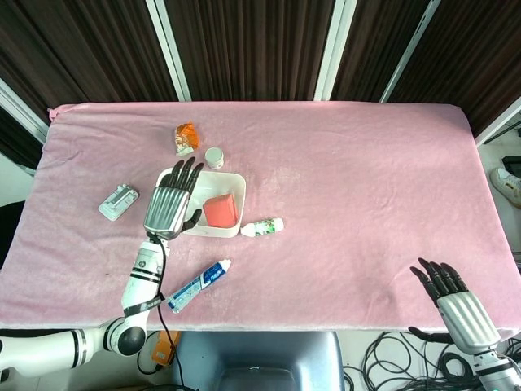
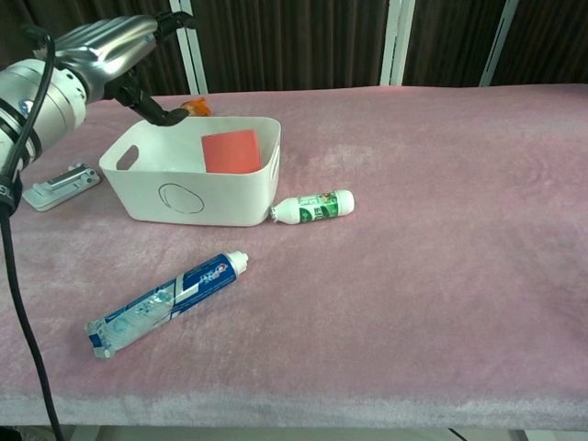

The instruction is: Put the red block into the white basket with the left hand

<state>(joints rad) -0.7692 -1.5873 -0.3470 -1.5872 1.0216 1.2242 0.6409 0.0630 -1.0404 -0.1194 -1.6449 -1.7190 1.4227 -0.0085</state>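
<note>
While the left hand [image 1: 170,205] hovers over the white basket [image 1: 233,181] with fingers spread and holding nothing, the red block [image 1: 221,211] lies inside it, and the right hand [image 1: 453,298] rests open-fingered at the table's near edge.
</note>
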